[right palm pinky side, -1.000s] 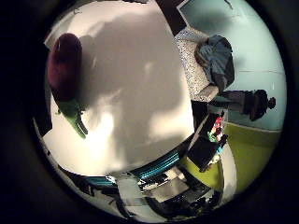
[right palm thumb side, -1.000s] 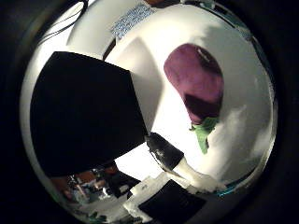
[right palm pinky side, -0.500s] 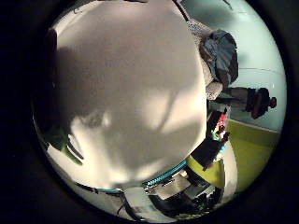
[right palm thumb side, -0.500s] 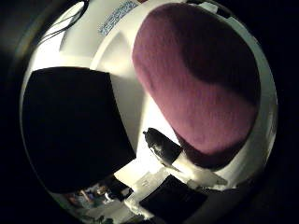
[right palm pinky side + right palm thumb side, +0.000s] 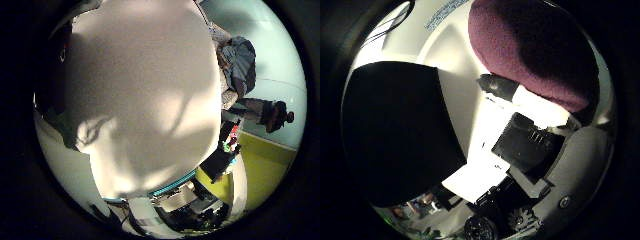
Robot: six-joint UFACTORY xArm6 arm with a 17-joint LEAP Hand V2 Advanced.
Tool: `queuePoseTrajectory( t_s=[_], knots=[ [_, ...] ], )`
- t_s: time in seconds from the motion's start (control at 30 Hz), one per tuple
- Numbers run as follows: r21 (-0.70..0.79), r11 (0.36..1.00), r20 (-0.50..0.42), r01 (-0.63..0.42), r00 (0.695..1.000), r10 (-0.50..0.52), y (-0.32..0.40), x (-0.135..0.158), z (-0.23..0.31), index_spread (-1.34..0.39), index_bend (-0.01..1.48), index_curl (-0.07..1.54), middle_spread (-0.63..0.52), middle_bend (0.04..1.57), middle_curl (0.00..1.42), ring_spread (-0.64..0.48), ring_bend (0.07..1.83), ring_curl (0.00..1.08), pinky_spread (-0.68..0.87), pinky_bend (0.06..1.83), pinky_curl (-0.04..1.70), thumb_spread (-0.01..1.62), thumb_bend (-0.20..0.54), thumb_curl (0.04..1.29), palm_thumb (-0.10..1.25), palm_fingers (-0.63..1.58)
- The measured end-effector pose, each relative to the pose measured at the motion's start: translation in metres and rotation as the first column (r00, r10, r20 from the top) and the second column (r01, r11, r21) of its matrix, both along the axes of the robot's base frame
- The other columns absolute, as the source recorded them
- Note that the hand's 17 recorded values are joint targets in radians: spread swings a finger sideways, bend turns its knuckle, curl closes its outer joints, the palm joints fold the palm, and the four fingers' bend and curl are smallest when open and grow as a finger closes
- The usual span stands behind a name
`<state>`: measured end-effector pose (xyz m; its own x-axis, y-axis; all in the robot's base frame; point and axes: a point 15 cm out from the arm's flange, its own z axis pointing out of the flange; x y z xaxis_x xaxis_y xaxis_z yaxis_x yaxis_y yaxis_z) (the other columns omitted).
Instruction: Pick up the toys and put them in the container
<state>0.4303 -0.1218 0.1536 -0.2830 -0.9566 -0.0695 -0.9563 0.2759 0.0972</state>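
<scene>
One purple plush toy (image 5: 535, 55) fills the palm's view, the hand (image 5: 530, 145) seemingly curling onto it; next, lift toward the black container (image 5: 395, 135).

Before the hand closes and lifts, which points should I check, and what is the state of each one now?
1. Purple toy close to the palm: ok, it fills much of the thumb side view.
2. Finger reaches the toy: ok, its dark tip lies against it.
3. Hand has a full hold on the toy: cannot tell.
4. Black container nearby on the white table: ok.
5. Container has room inside: cannot tell, its inside looks only dark.
</scene>
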Motion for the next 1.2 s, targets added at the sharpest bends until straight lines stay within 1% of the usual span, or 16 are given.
queuePoseTrajectory(
  t_s=[0.03,0.07,0.1,0.17,0.23,0.37,0.43,0.5,0.8,1.03,1.13,1.2],
  knots=[
    [-0.004,1.0,-0.008,-0.01,1.0,0.01,0.0,0.0,0.004,-0.4,0.66,0.63,-0.25,0.95,0.63,-0.26,1.06,0.45,-0.47,1.03,0.34,0.78,-0.008,0.53,0.89,1.35],
    [-0.007,1.0,-0.012,-0.015,1.0,0.015,0.0,0.001,0.009,-0.38,0.73,0.66,-0.23,0.99,0.64,-0.26,1.11,0.47,-0.46,1.03,0.35,0.72,0.006,0.56,0.94,1.36],
    [-0.006,1.0,-0.021,-0.017,1.0,0.017,0.0,0.0,0.012,-0.37,0.79,0.69,-0.22,1.04,0.66,-0.25,1.15,0.49,-0.44,1.06,0.38,0.65,-0.007,0.59,0.97,1.34],
    [-0.003,1.0,-0.033,-0.028,0.999,0.028,0.0,-0.003,0.016,-0.33,0.9,0.74,-0.19,1.15,0.69,-0.24,1.21,0.52,-0.4,1.11,0.42,0.5,-0.007,0.66,1.03,1.28],
    [-0.008,1.0,-0.021,-0.026,0.999,0.026,-0.002,-0.004,0.027,-0.31,0.98,0.78,-0.17,1.22,0.71,-0.23,1.26,0.55,-0.36,1.16,0.47,0.39,-0.012,0.71,1.06,1.23],
    [-0.038,0.999,-0.018,-0.031,0.999,0.03,-0.017,-0.01,0.052,-0.28,1.06,0.81,-0.15,1.29,0.73,-0.21,1.34,0.59,-0.31,1.21,0.54,0.3,-0.017,0.77,1.08,1.17],
    [-0.046,0.998,-0.036,-0.036,0.999,0.034,-0.023,-0.017,0.067,-0.27,1.08,0.82,-0.15,1.31,0.73,-0.21,1.37,0.61,-0.29,1.22,0.58,0.28,-0.019,0.79,1.08,1.16],
    [-0.062,0.997,-0.031,-0.039,0.999,0.037,-0.034,-0.021,0.094,-0.27,1.1,0.82,-0.14,1.33,0.73,-0.21,1.38,0.62,-0.28,1.22,0.61,0.26,-0.018,0.81,1.08,1.15],
    [-0.11,0.993,0.068,-0.049,0.996,0.057,-0.059,-0.043,0.21,-0.25,1.13,0.82,-0.14,1.36,0.72,-0.21,1.39,0.65,-0.25,1.18,0.73,0.24,-0.02,0.87,1.08,1.12],
    [-0.146,0.987,0.147,-0.074,0.985,0.095,-0.05,-0.057,0.307,-0.25,1.13,0.81,-0.14,1.37,0.71,-0.21,1.4,0.66,-0.26,1.13,0.81,0.25,-0.02,0.9,1.07,1.13],
    [-0.162,0.982,0.188,-0.102,0.973,0.132,-0.033,-0.06,0.342,-0.25,1.13,0.81,-0.14,1.37,0.71,-0.21,1.4,0.66,-0.26,1.11,0.84,0.25,-0.02,0.91,1.07,1.13],
    [-0.173,0.975,0.209,-0.14,0.962,0.176,-0.013,-0.06,0.363,-0.25,1.13,0.81,-0.14,1.37,0.7,-0.21,1.4,0.66,-0.27,1.1,0.87,0.25,-0.02,0.91,1.06,1.13]
  ],
)
